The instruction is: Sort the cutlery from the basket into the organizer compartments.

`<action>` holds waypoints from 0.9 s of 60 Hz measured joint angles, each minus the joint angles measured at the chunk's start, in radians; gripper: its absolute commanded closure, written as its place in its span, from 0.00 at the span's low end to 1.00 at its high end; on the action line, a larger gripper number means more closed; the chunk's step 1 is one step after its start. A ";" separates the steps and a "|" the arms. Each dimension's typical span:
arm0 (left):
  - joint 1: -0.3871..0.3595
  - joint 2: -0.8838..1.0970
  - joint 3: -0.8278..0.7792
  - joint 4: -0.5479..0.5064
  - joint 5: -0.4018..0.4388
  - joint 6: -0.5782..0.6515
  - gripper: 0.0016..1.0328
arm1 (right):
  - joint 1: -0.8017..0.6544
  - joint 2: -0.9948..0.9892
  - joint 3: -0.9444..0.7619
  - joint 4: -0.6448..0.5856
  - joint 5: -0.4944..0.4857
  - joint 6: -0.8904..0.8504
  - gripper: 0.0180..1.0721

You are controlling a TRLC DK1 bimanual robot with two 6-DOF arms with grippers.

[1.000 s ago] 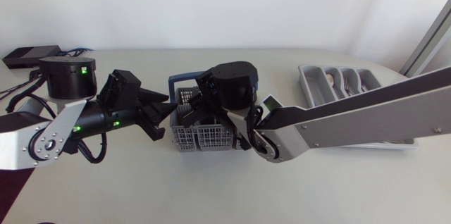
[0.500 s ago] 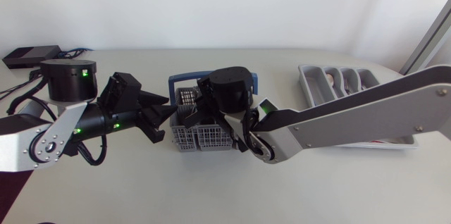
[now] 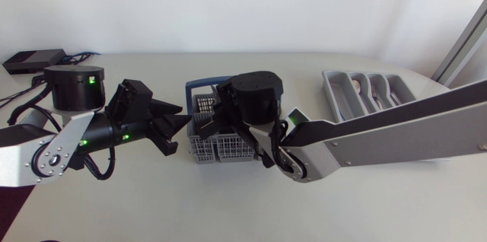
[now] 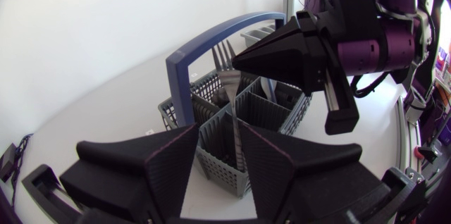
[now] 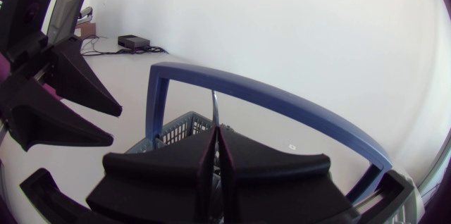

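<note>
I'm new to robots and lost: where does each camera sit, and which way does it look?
Head view: above the table, looking down on basket, organizer, left arm and right arm.
Left wrist view: on the left arm's end, facing the basket past its open left claw; right claw ahead.
Right wrist view: on the right arm's end, facing the left claw past its own claw, shut on a cutlery piece.
Both wrist views share the basket's blue handle.

One basket (image 3: 217,151), one organizer (image 3: 335,90), two arms (image 3: 68,132) (image 3: 380,132).

Flat black box (image 3: 33,60), perhaps cabled, on the table (image 3: 228,204), far corner
</note>
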 measured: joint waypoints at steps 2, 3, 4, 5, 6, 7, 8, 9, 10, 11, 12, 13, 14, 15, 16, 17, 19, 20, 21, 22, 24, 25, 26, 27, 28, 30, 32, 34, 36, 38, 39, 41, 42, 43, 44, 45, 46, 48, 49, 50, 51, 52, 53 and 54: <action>0.000 -0.001 -0.001 0.000 0.000 0.000 0.59 | 0.005 -0.010 -0.011 0.002 0.000 -0.003 0.95; 0.000 -0.001 -0.002 0.000 0.000 0.000 0.59 | 0.008 -0.014 -0.017 0.006 0.000 -0.004 0.95; 0.000 -0.002 -0.003 0.000 0.000 0.000 0.59 | 0.010 -0.019 -0.023 0.009 0.002 -0.007 0.95; 0.000 -0.002 -0.003 0.000 0.000 0.000 0.59 | 0.015 -0.024 -0.031 0.016 0.003 -0.011 0.95; 0.001 -0.002 -0.003 0.000 0.000 0.000 0.59 | 0.017 -0.027 -0.037 0.019 0.004 -0.013 0.95; 0.002 -0.002 -0.003 0.000 0.000 0.000 0.59 | 0.020 -0.030 -0.043 0.023 0.004 -0.015 0.95; 0.002 -0.002 -0.003 0.000 0.000 0.000 0.59 | 0.023 -0.033 -0.049 0.029 0.005 -0.018 0.95; 0.002 -0.002 -0.003 0.000 0.000 0.000 0.59 | 0.024 -0.035 -0.055 0.034 0.004 -0.019 0.95; 0.003 -0.002 -0.003 0.000 0.000 0.000 0.59 | 0.027 -0.037 -0.062 0.042 0.004 -0.022 0.95; 0.004 -0.002 -0.003 0.000 0.000 0.000 0.59 | 0.029 -0.039 -0.066 0.047 0.004 -0.023 0.95; 0.005 -0.002 -0.003 0.000 0.000 0.000 0.59 | 0.031 -0.040 -0.073 0.055 0.004 -0.026 0.95; 0.005 -0.002 -0.003 0.000 0.000 0.000 0.59 | 0.034 -0.042 -0.080 0.064 0.004 -0.027 0.95; 0.005 -0.002 -0.003 0.000 0.000 0.000 0.59 | 0.035 -0.042 -0.083 0.068 0.004 -0.030 0.95; 0.005 -0.002 -0.003 0.000 0.000 0.000 0.59 | 0.035 -0.042 -0.085 0.071 0.005 -0.031 0.95; 0.005 -0.002 -0.003 0.000 0.000 0.000 0.59 | 0.038 -0.043 -0.088 0.074 0.004 -0.034 0.95; 0.005 -0.002 -0.003 0.000 0.000 0.000 0.59 | 0.039 -0.043 -0.090 0.075 0.005 -0.034 0.95; 0.005 -0.003 -0.003 0.000 0.000 0.000 0.59 | 0.041 -0.044 -0.092 0.078 0.006 -0.037 0.95; 0.005 -0.004 -0.003 0.000 0.000 0.000 0.59 | 0.043 -0.045 -0.093 0.079 0.006 -0.038 0.95; 0.005 -0.006 -0.003 0.000 0.000 0.000 0.59 | 0.045 -0.045 -0.096 0.083 0.007 -0.041 0.95; 0.005 -0.008 -0.003 0.000 0.000 0.000 0.59 | 0.047 -0.045 -0.098 0.087 0.008 -0.042 0.95; 0.005 -0.013 -0.003 0.000 0.000 0.000 0.59 | 0.050 -0.045 -0.104 0.098 0.008 -0.046 0.95; 0.005 -0.015 -0.003 0.000 0.000 0.000 0.59 | 0.052 -0.046 -0.108 0.101 0.008 -0.048 0.95; 0.005 -0.019 -0.003 0.000 0.000 0.000 0.59 | 0.054 -0.046 -0.111 0.106 0.008 -0.049 0.95; 0.005 -0.019 -0.003 0.000 0.000 0.000 0.59 | 0.055 -0.046 -0.111 0.108 0.008 -0.050 0.95; 0.005 -0.020 -0.003 0.000 0.000 0.000 0.59 | 0.056 -0.046 -0.111 0.109 0.008 -0.053 0.95; 0.005 -0.021 -0.003 0.000 0.000 0.000 0.59 | 0.056 -0.046 -0.113 0.113 0.008 -0.056 0.95; 0.005 -0.021 -0.003 0.000 0.000 0.000 0.59 | 0.057 -0.046 -0.116 0.119 0.008 -0.056 0.95; 0.005 -0.021 -0.003 0.000 0.000 0.000 0.59 | 0.058 -0.046 -0.120 0.127 0.007 -0.058 0.95; 0.005 -0.021 -0.003 0.000 0.000 0.000 0.59 | 0.059 -0.046 -0.124 0.134 0.007 -0.065 0.95; 0.003 -0.023 -0.003 0.000 0.000 0.000 0.59 | 0.060 -0.046 -0.128 0.143 0.007 -0.072 0.95; 0.002 -0.023 -0.003 0.000 0.000 0.000 0.59 | 0.060 -0.044 -0.130 0.149 0.007 -0.075 0.95; 0.002 -0.025 -0.003 0.000 0.000 0.000 0.59 | 0.061 -0.043 -0.132 0.154 0.007 -0.079 0.95; 0.002 -0.026 -0.003 0.000 0.000 0.000 0.59 | 0.061 -0.042 -0.133 0.157 0.006 -0.080 0.95; 0.000 -0.026 -0.003 0.000 0.000 0.000 0.59 | 0.061 -0.040 -0.133 0.161 0.007 -0.083 0.95; 0.000 -0.027 -0.003 0.000 0.000 0.000 0.59 | 0.061 -0.038 -0.133 0.165 0.006 -0.083 0.95; 0.000 -0.027 -0.003 0.000 0.000 0.000 0.59 | 0.061 -0.037 -0.134 0.169 0.006 -0.086 0.95; 0.000 -0.027 -0.003 0.000 0.000 0.000 0.59 | 0.061 -0.035 -0.134 0.172 0.006 -0.088 0.95; 0.000 -0.027 -0.003 0.000 0.000 0.000 0.59 | 0.063 -0.032 -0.134 0.176 0.007 -0.095 0.95; 0.000 -0.027 -0.003 0.000 0.000 0.000 0.59 | 0.064 -0.031 -0.134 0.179 0.008 -0.100 0.95; 0.000 -0.027 -0.003 0.000 0.000 0.000 0.59 | 0.068 -0.031 -0.134 0.181 0.013 -0.103 0.95; 0.000 -0.027 -0.003 0.000 0.000 0.000 0.59 | 0.070 -0.030 -0.134 0.184 0.019 -0.109 0.95; 0.000 -0.027 -0.003 0.000 0.000 0.000 0.59 | 0.075 -0.029 -0.135 0.187 0.027 -0.115 0.95; -0.001 -0.027 -0.003 0.000 0.000 0.000 0.59 | 0.079 -0.029 -0.136 0.190 0.034 -0.123 0.95; -0.001 -0.027 -0.003 0.000 0.000 0.000 0.59 | 0.083 -0.029 -0.137 0.193 0.040 -0.128 0.95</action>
